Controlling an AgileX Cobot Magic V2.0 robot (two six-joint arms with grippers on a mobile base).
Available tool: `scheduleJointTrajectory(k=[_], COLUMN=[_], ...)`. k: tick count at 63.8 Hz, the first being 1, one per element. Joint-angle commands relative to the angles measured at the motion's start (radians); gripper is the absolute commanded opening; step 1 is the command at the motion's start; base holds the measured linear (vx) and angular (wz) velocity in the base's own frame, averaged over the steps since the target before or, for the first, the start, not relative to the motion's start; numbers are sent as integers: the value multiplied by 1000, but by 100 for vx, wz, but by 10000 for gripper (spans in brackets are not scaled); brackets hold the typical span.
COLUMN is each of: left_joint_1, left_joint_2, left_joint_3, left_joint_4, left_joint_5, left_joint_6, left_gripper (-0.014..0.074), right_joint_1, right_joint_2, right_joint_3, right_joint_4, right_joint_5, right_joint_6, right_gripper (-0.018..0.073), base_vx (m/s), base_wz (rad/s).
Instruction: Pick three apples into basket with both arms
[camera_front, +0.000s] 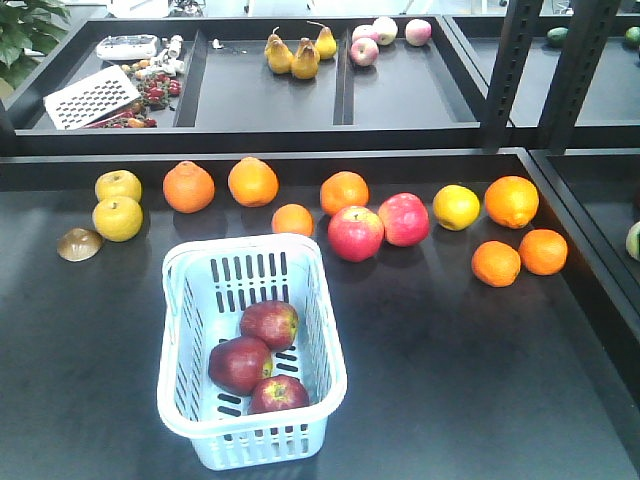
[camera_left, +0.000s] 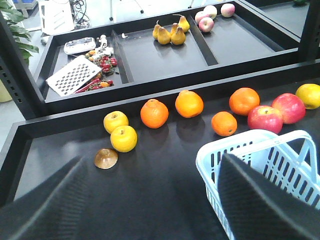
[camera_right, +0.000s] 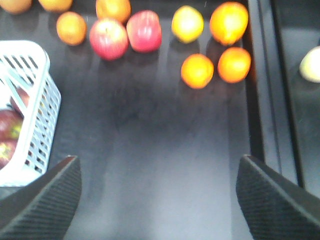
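Observation:
Three dark maroon apples (camera_front: 240, 363) (camera_front: 270, 323) (camera_front: 279, 395) lie together inside the pale blue basket (camera_front: 180, 400), which stands at the front left of the black table. The right wrist view catches the basket's corner (camera_right: 42, 115) with the apples (camera_right: 9, 122) behind its slots. My left gripper (camera_left: 150, 200) is open above bare table, its right finger (camera_left: 260, 205) over the basket's near rim (camera_left: 210, 155). My right gripper (camera_right: 157, 190) is open wide over bare table to the right of the basket. Neither arm shows in the front view.
A row of oranges (camera_front: 189, 187), yellow fruits (camera_front: 118, 218) and two brighter red apples (camera_front: 356, 233) lies behind the basket, with a brown mushroom-like piece (camera_front: 79, 244) at the left. Raised table edges (camera_front: 575, 240) run behind and right. Back trays hold pears (camera_front: 295, 52).

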Motion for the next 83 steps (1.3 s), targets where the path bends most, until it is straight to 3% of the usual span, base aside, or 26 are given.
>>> scheduleJointTrajectory(k=[1,11,18,27,35,37,83], left_joint_1=[2,2,2,2,2,2,2], left_joint_2=[4,4,4,4,4,4,4], left_joint_3=[-28,-28,-28,-28,-28,-28,-28], left_joint_4=[21,21,21,14,11,12,13], left_joint_5=[-61,-61,-60,-53,-33,-29,-28], left_joint_6=[-7,-7,-7,-7,-7,-7,-7], left_gripper=[523,517,449,243,-8,-9,-6], right_joint_1=[-5,-5,-5,-5,-5,-5,-5], right_joint_2=[-37,-69,-80,-81,-81,-81,-81], right_joint_3=[44,77,77,77,77,77,77], right_joint_4=[11,8,7,3,0,0,5], right_joint_5=[-122,-174,-193,-196,-196,-200,-168], right_joint_6=[-17,-17,-17,-17,-21,-21,-17], right_gripper=[594,571,491,265,26,-15,-8], base_vx=[0,0,0,0,0,0,0], base_wz=[0,0,0,0,0,0,0])
